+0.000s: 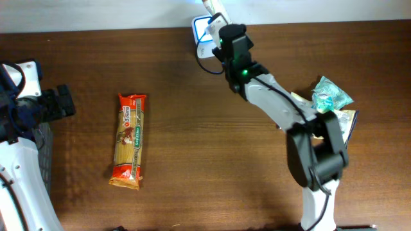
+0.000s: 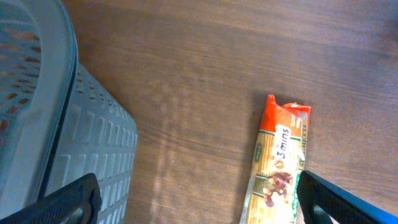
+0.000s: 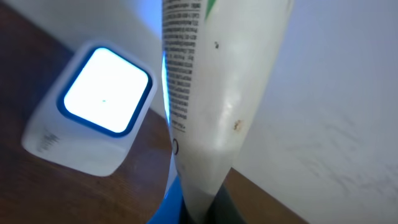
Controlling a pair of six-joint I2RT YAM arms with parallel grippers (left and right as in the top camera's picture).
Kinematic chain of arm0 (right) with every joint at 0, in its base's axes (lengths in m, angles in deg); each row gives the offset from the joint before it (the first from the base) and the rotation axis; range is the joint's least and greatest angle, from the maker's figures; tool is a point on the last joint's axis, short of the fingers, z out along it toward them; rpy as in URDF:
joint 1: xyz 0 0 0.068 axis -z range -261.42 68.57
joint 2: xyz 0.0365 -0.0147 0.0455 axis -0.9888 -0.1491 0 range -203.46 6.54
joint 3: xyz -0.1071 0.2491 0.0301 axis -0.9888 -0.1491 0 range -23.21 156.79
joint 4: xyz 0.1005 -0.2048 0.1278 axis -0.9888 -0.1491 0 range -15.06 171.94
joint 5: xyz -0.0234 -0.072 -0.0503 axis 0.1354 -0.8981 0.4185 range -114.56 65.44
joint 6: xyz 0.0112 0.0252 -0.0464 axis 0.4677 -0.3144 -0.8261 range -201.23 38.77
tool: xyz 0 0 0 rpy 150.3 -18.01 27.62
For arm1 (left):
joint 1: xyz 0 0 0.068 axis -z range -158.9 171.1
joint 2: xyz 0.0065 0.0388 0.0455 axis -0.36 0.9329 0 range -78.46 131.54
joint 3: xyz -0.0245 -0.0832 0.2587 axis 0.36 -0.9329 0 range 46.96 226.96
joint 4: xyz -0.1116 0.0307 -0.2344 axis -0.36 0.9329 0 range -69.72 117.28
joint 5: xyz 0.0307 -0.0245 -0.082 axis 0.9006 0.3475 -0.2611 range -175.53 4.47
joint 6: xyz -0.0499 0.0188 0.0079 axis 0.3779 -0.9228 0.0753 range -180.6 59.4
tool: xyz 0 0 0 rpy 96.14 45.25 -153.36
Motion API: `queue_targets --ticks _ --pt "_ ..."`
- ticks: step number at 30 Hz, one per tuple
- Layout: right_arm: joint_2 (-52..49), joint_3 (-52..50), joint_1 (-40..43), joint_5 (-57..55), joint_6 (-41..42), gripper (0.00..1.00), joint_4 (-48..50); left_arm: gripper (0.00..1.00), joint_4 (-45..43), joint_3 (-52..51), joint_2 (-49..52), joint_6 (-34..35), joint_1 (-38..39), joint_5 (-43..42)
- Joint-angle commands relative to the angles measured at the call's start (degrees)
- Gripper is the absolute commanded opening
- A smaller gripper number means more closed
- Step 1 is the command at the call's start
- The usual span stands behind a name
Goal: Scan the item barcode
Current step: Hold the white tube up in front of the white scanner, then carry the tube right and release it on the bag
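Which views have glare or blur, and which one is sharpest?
Right wrist: the scanner face burns out to white with a blue halo; the white tube is near and soft. Overhead: same glare at the scanner, table evenly lit. Left wrist: sharpest, the pasta packet print readable.

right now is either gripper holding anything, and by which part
The right gripper holds a white tube by its tapered end, near the scanner. The left gripper is open, empty.

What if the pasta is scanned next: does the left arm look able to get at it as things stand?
Probably yes: the left gripper is open, only bare table lies between it and the pasta packet, and the basket sits aside.
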Motion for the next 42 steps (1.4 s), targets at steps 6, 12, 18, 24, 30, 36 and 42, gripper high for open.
queue_targets --ticks 6,12,18,24,30,36,42 --pt "-8.85 1.44 -0.04 -10.82 -12.35 0.04 7.41 0.99 -0.13 0.00 -0.28 -0.94 0.11 -0.02" --pt "-8.85 1.44 -0.42 -11.02 -12.35 0.04 8.63 0.99 -0.13 0.00 -0.28 -0.94 0.11 -0.02" --pt "-8.44 1.44 -2.58 -15.39 -12.26 0.04 8.83 0.99 -0.13 0.00 -0.28 -0.94 0.11 0.00" --pt "2.10 1.44 -6.88 -14.95 -2.93 0.04 -1.97 0.99 -0.13 0.00 -0.28 -0.94 0.11 0.00" --pt "18.67 1.44 -6.14 6.51 19.08 0.04 -30.49 0.99 -0.13 0.00 -0.28 -0.94 0.11 0.00" --pt "23.80 0.26 1.44 19.19 37.97 0.04 -63.32 0.99 -0.13 0.00 -0.28 -0.94 0.11 -0.02" --pt "23.21 -8.96 17.22 16.92 41.83 0.04 -66.25 0.99 -0.13 -0.02 -0.28 -0.94 0.11 -0.02"
